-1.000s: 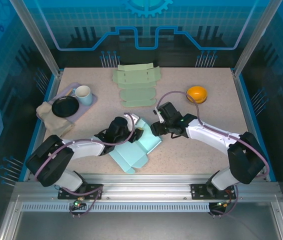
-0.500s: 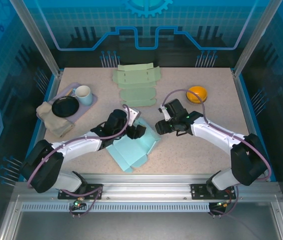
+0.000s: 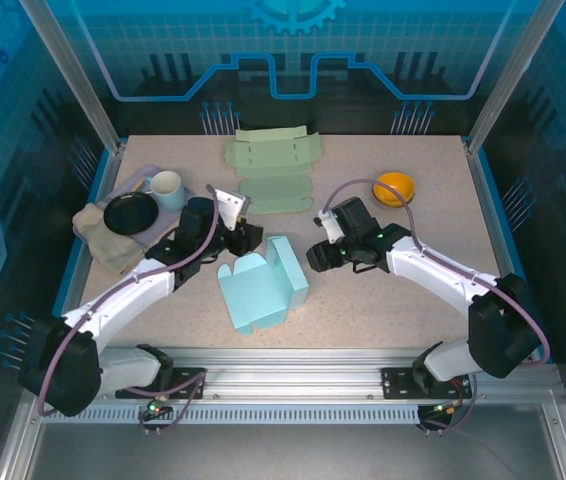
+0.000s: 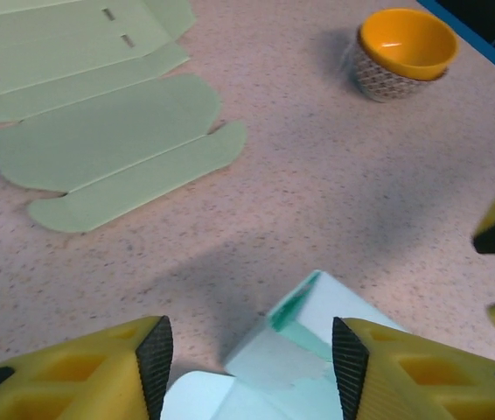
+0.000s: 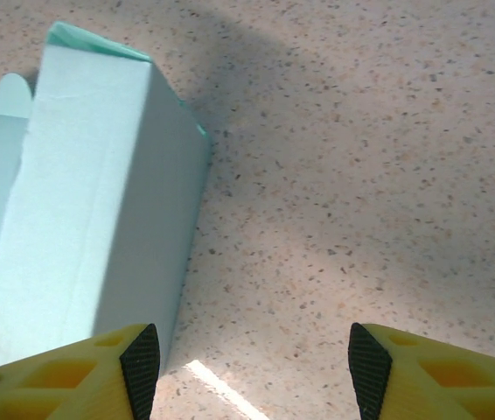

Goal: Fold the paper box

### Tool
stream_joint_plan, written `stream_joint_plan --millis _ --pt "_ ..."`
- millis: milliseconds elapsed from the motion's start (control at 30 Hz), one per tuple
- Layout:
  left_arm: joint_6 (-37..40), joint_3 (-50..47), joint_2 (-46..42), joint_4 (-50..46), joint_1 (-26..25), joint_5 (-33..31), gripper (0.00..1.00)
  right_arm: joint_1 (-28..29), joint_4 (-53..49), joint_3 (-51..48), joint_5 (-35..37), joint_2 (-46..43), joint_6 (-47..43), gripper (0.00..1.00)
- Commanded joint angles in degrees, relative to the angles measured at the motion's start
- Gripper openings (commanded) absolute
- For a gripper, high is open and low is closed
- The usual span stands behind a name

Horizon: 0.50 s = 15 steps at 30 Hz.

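Left gripper (image 4: 252,354) of mine hovers open and empty by the far edge of the half-folded blue paper box (image 3: 258,295). My right gripper (image 5: 249,360), jaws spread, holds nothing just right of its raised wall.

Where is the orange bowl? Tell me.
Top view: the orange bowl sits far right on the table, right of the flat green cardboard, beyond the right claw.
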Motion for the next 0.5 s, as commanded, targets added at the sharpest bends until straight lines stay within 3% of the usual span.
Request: stream_joint_plan --millis 0,233,367,467 --pt "1.1 -2.6 2.9 -0.7 1.5 2.6 0.53 -0.4 1.2 1.0 -5.4 1.9 1.3 0.61" --pt "3.5 0.1 9.1 0.3 2.0 3.5 0.52 0.1 2.7 2.8 -10.5 5.9 3.0 0.59" --pt "7.5 7.4 15.5 -9.0 2.4 6.8 0.49 0.3 2.7 4.1 -11.7 7.1 3.7 0.57" --pt "9.4 10.5 18.2 -14.3 2.4 5.8 0.49 0.3 1.5 5.5 -11.6 7.2 3.8 0.57"
